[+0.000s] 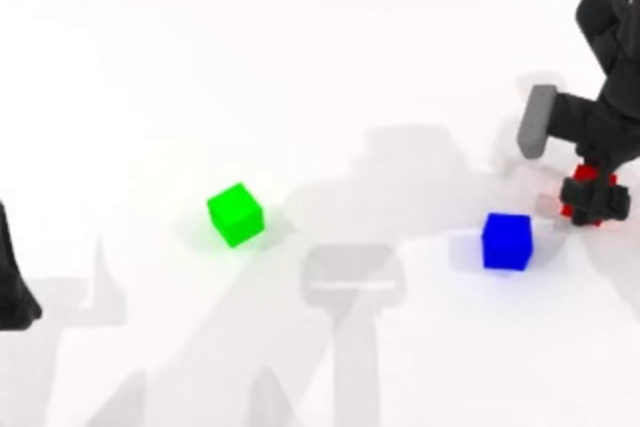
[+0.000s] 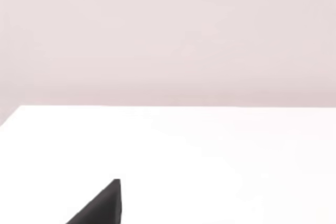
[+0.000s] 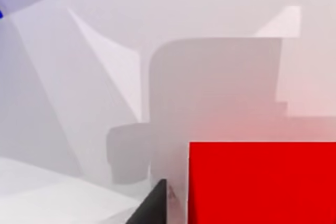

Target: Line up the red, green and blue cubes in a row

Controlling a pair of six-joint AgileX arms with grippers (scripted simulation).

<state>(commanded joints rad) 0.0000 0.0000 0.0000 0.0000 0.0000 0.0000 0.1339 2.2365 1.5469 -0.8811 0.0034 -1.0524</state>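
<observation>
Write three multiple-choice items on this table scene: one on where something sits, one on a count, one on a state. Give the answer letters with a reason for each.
1. Where is the green cube relative to the blue cube in the top view?
A. To its left
B. To its right
C. Stacked on it

2. How many cubes lie free on the table, with no hand at them?
A. One
B. Two
C. Three

3. What is at the red cube?
A. The left hand
B. Nothing
C. The right hand

Answers:
1. A, since green sits left of centre and blue toward the right.
2. B, since only green and blue stand alone.
3. C, since the right hand covers the red cube at the table's right edge, and the cube fills the lower right corner of the right wrist view; the left arm stays parked at the left edge.
</observation>
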